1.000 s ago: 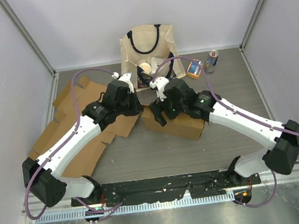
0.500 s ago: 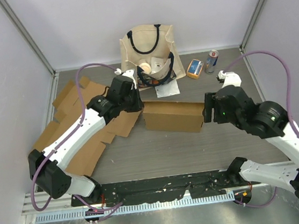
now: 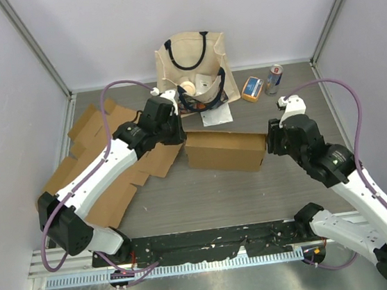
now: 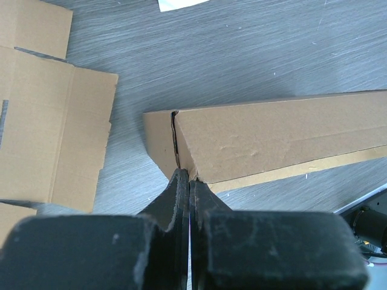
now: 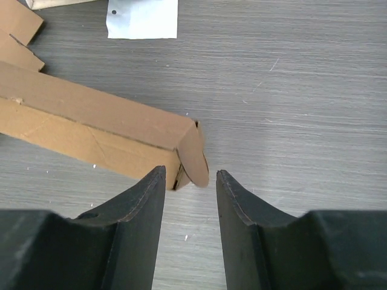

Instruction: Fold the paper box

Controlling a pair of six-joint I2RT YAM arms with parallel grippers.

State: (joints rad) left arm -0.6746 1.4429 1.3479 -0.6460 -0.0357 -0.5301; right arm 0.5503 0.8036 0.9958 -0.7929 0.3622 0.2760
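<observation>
L gripper (image 4: 188, 181) is closed tight, fingers pressed flat together. Its tips touch the upper corner at the left end of the paper box (image 4: 284, 136), by an open seam; can't tell if a thin flap edge is pinched btwn them. R gripper (image 5: 190, 173) is part open w/ a medium gap, holding nothing. A rounded end flap (image 5: 195, 158) on the box's right end sits just at the mouth of its jaws, not clamped. The box is plain brown card, long & low, lying about mid tabletop w/ its long side roughly along the far edge, one arm at each end. Step in hand, by my read: body is squared up, ends are left to close. Next move prob needs the R gripper to catch or push that flap inward & tuck it while the L braces the box against sliding. Further out:
- flat cardboard sheets (image 3: 106, 176) toward the left edge
- white paper slip (image 3: 217, 116) just beyond the box
- tote bag (image 3: 190, 58) at mid far edge
- small orange-blue packet (image 3: 251, 88) & drink can (image 3: 273, 78) toward the far right corner

No print on the box; can & packet labels too small to read.
</observation>
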